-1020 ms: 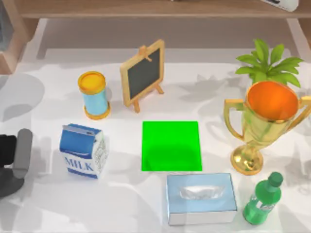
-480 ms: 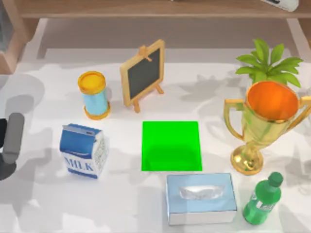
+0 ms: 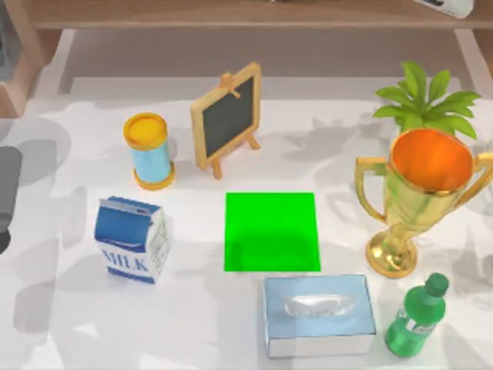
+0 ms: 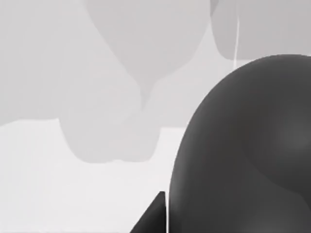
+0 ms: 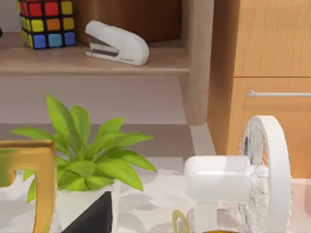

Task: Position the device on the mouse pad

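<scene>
Mouse pad (image 3: pixel 272 231): flat green square at table centre, bare. Tissue box (image 3: pixel 319 314) just beside its near edge; milk carton (image 3: pixel 131 239) to left; small chalkboard easel (image 3: pixel 226 118) beyond far edge; gold trophy cup (image 3: pixel 420 196) to right. Blue canister with yellow lid (image 3: pixel 150 150) left of easel; potted plant (image 3: pixel 426 100) behind trophy; green bottle (image 3: pixel 417 316) at near right. Left arm (image 3: pixel 6 189) at table's left edge; finger state cannot be told. Right wrist view: stapler (image 5: pixel 116 42), colour cube (image 5: pixel 46 23) on shelf, white fan (image 5: pixel 245 174).
</scene>
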Controlling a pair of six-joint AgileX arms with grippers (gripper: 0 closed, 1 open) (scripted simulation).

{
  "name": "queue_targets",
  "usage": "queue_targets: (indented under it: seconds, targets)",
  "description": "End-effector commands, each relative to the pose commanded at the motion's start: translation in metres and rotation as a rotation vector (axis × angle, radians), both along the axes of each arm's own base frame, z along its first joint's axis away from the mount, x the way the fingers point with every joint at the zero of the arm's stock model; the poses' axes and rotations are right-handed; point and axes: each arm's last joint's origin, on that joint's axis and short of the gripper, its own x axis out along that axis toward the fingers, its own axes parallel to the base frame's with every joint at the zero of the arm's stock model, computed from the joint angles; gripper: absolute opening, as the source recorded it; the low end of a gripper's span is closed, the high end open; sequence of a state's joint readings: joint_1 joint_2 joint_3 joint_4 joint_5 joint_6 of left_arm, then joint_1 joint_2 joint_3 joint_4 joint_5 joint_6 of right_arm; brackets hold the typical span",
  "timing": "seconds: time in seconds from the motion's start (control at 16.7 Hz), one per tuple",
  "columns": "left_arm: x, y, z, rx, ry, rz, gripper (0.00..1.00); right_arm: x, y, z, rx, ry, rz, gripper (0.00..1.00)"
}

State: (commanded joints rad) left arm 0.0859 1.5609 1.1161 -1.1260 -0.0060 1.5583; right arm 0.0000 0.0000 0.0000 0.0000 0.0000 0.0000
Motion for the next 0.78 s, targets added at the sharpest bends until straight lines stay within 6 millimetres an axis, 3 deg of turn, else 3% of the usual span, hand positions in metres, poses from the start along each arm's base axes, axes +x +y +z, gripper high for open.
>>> queue_targets:
  seconds: [0.18,0.36,0.54,0.78]
  targets:
    - [0.001,-0.002,0.000,-0.003,0.006,-0.022,0.00,0.000,0.000,0.000,0.000,0.000,0.000,1.00]
    - [0.008,-0.025,0.012,-0.022,0.010,-0.197,0.00,0.000,0.000,0.000,0.000,0.000,0.000,1.00]
    - [0.018,-0.065,0.032,-0.047,0.000,-0.488,0.00,0.000,0.000,0.000,0.000,0.000,0.000,1.00]
    - [0.034,-0.136,0.053,-0.070,-0.022,-0.932,0.00,0.000,0.000,0.000,0.000,0.000,0.000,1.00]
